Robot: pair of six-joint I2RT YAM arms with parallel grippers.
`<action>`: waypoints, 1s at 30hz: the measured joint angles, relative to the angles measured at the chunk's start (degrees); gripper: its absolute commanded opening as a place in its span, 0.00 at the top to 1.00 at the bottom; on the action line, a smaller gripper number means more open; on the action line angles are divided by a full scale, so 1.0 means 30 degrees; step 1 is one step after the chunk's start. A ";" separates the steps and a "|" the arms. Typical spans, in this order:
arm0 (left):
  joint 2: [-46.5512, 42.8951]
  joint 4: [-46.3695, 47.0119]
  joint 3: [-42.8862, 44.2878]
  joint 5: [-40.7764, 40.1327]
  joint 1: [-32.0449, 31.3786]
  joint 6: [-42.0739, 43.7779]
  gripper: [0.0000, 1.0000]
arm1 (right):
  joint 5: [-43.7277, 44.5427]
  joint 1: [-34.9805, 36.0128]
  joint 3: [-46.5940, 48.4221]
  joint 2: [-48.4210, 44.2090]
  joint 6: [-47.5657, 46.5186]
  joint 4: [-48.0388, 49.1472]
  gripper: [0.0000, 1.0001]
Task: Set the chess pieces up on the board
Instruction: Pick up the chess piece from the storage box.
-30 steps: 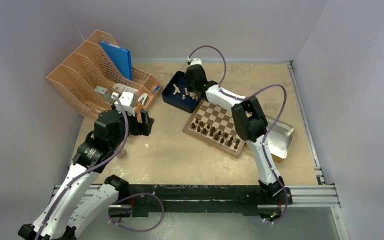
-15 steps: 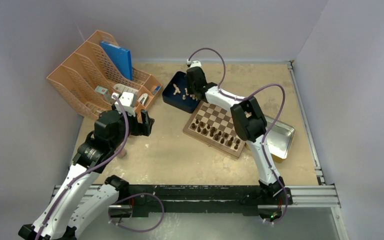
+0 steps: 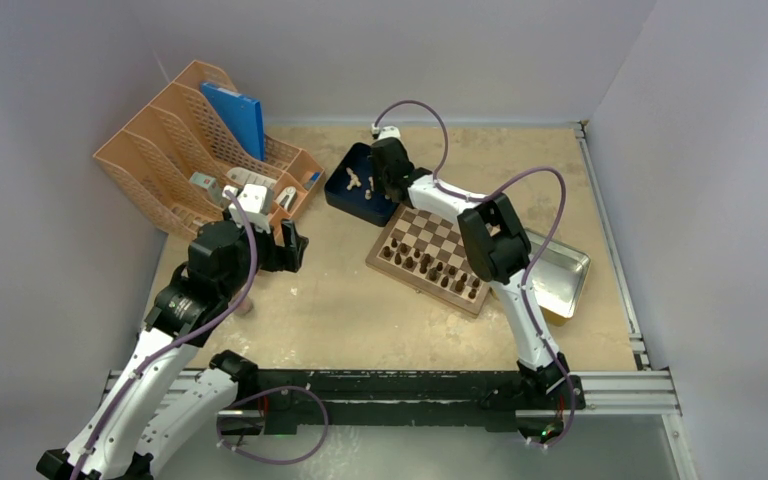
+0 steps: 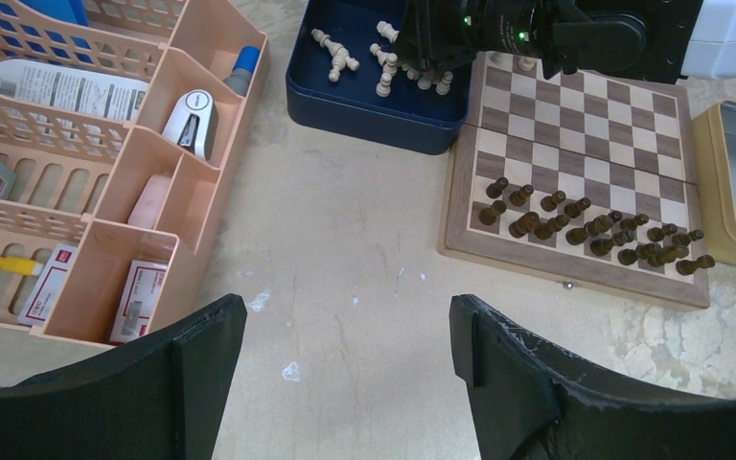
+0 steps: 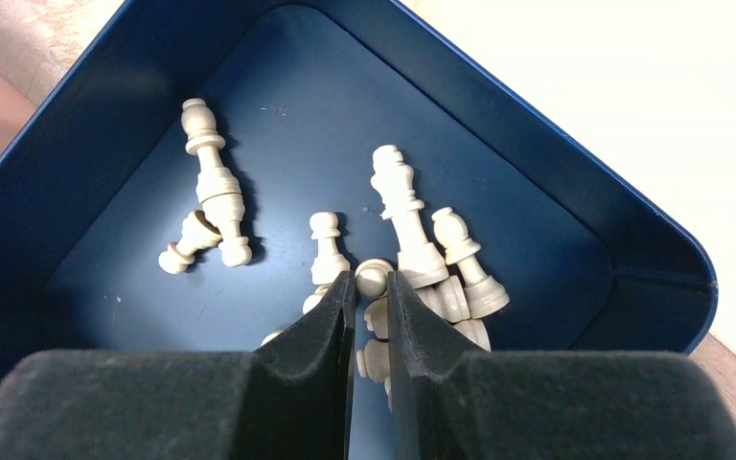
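Several cream chess pieces lie in a dark blue tray beyond the board's far left corner. My right gripper reaches down into that tray, jaws nearly together, shut on one small round-topped cream piece at the fingertips. The top view shows the right gripper over the blue tray. The checkered board holds dark brown pieces along its near rows. My left gripper hangs open over bare table, left of the board, holding nothing.
A peach desk organizer with a stapler and a blue folder stands at the far left. A shiny metal tray sits right of the board. The right arm's forearm stretches over the board's far squares.
The right gripper's jaws have narrowed onto a cream piece and the wrist has lowered slightly into the blue tray. The left arm has not moved.
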 measured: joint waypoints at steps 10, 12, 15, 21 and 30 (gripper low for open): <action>-0.0036 0.0000 0.0000 0.0000 0.0000 0.0000 0.22 | 0.0080 0.0022 0.0000 -0.0036 -0.0036 -0.0029 0.86; -0.0036 0.0007 0.0000 0.0000 0.0000 0.0000 0.22 | 0.0051 0.0029 -0.0007 -0.0124 -0.0029 -0.0160 0.86; 0.0029 0.0000 0.0000 0.0000 0.0000 0.0000 0.22 | -0.0015 0.0080 -0.0525 -0.0809 0.0066 -0.0233 0.87; 0.0255 -0.0007 0.0000 0.0000 0.0000 0.0000 0.22 | 0.0015 0.0233 -0.1384 -0.3410 0.0342 -0.0321 0.87; 0.0102 -0.0007 0.0000 0.0000 0.0000 -0.0007 0.22 | 0.0663 0.0299 -0.5042 -0.7985 0.1086 -0.0342 0.87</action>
